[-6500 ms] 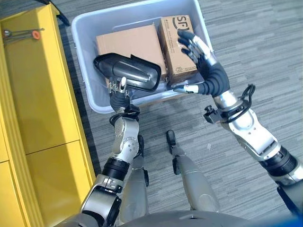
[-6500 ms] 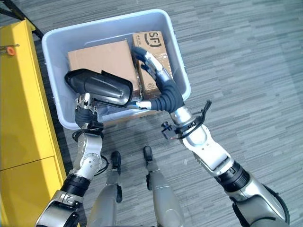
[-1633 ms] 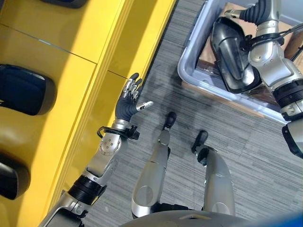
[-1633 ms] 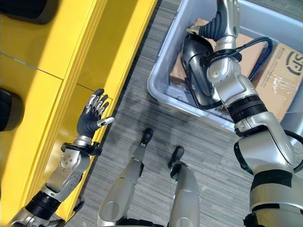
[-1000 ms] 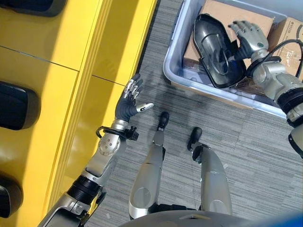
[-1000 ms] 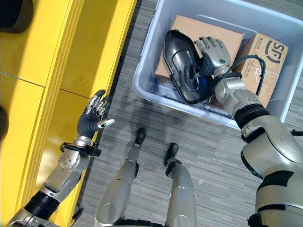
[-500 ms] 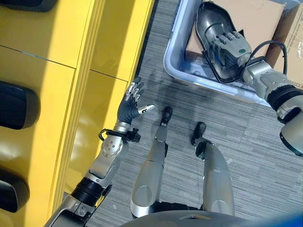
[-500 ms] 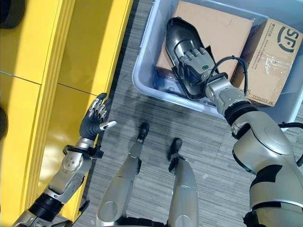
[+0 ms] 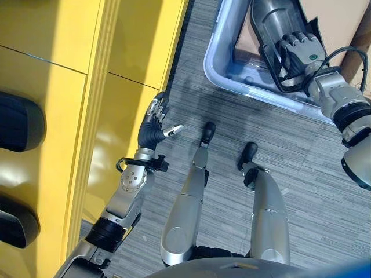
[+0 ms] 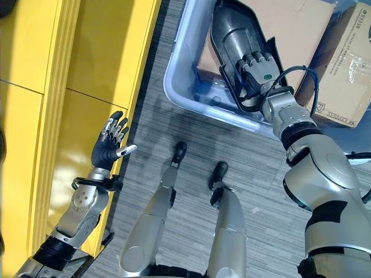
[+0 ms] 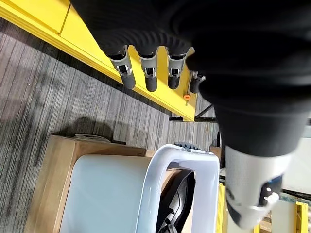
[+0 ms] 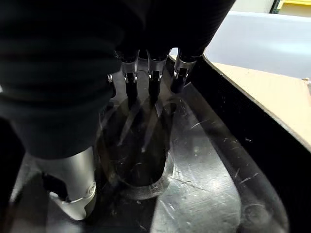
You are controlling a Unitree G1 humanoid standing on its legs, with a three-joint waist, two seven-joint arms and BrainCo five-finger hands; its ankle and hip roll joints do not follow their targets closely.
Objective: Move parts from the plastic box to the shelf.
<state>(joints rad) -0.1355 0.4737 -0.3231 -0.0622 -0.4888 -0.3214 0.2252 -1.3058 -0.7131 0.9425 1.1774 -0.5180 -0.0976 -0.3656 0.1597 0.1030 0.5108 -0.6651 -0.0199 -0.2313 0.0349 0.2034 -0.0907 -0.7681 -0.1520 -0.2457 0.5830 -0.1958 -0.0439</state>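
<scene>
A glossy black mirror housing (image 10: 232,32) lies in the grey plastic box (image 10: 174,87) at the top right, on top of a cardboard box (image 10: 290,17). My right hand (image 10: 259,70) rests on the part's near end. In the right wrist view its fingers (image 12: 151,73) reach fairly straight into the part's shiny hollow (image 12: 194,160), with the thumb (image 12: 73,187) apart and nothing pinched. My left hand (image 9: 152,124) hangs open and holds nothing beside the yellow shelf (image 9: 64,87). Its fingers (image 11: 146,77) are straight in the left wrist view.
Two black parts (image 9: 20,121) (image 9: 17,223) sit on the yellow shelf at the far left. A second cardboard box (image 10: 348,69) stands in the plastic box's right side. Grey carpet (image 9: 324,168) lies between shelf and box.
The camera has shifted. My right hand has come down onto the black part's near end. My left hand has moved from the box to beside the yellow shelf and stays open.
</scene>
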